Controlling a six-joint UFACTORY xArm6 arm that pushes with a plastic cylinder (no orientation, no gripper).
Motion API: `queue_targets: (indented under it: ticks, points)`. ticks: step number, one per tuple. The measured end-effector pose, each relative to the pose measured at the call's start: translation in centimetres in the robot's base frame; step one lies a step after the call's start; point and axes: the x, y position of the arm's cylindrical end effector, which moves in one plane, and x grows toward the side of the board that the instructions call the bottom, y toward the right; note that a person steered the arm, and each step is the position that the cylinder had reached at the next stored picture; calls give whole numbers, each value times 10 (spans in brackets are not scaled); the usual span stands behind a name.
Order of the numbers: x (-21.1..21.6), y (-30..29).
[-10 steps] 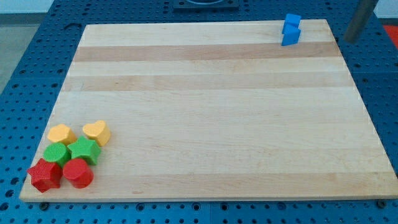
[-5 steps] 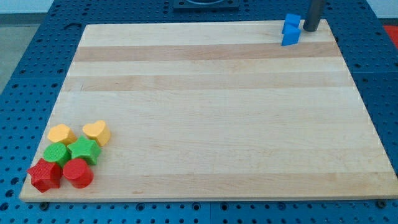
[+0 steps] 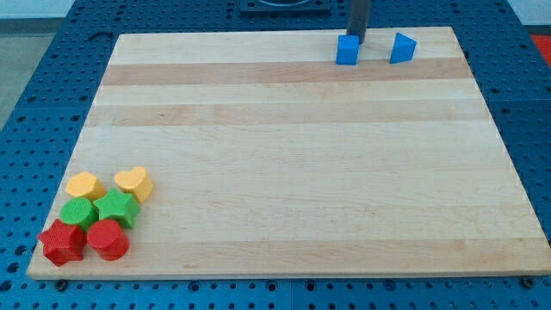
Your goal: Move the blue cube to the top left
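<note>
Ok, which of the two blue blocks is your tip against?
My tip is against the blue cube, the left of the pair at the view's top. The blue triangular block sits apart to its right, untouched.

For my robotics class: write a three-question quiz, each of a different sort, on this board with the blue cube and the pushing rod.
1. True or false: my tip is at the blue cube's upper right edge.
2. Which block lies right of the cube? A) blue triangular block B) yellow heart C) green star
3. Fill in: the six-block cluster sits at the board's bottom ____ corner.

Key: 1 true; 2 A; 3 left.
</note>
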Motion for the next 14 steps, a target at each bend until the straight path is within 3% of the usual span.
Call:
queue_targets:
  ticks: [1, 2, 3, 4, 6, 7, 9, 11, 12, 14]
  points:
    - [19, 23]
    - [51, 9]
    - [51, -52]
    - [50, -71]
    - [53, -3]
    - [47, -2]
    - [29, -55]
    - [17, -35]
    - [5, -49]
    - [4, -150]
